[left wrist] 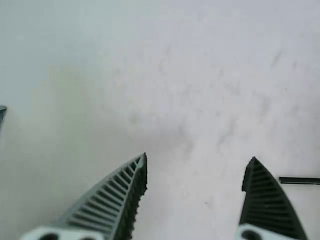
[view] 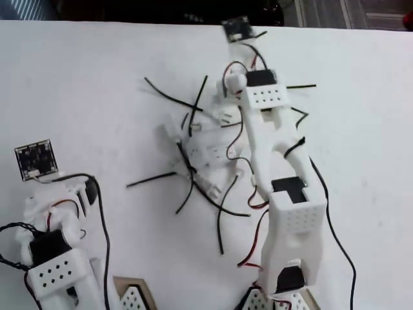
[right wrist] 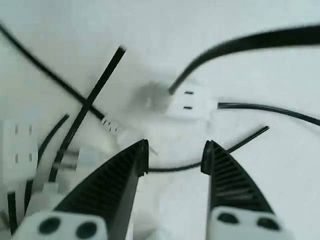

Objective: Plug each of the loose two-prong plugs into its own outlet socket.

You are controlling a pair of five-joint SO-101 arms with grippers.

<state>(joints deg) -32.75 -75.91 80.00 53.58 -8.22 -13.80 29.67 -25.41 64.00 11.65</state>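
Observation:
My right gripper [right wrist: 175,152] is open with nothing between its dark ribbed fingers. It hangs just short of a small white two-slot outlet socket [right wrist: 189,101] with a black cord. A white power strip [right wrist: 17,147] and a white two-prong plug [right wrist: 72,160] lie off to one side among black cords. From above, the sockets, power strip [view: 208,152] and plugs [view: 210,188] form a tangle at the table's middle. The right arm [view: 271,129] stretches alongside this tangle. My left gripper [left wrist: 197,167] is open over bare white table, near the front left [view: 85,189].
Loose black cords [view: 193,194] fan out around the tangle, one cord end [left wrist: 300,181] lying near the left gripper. The red and black cables [view: 255,200] of the right arm hang close to the plugs. The white table's far edge [view: 129,22] runs along the back.

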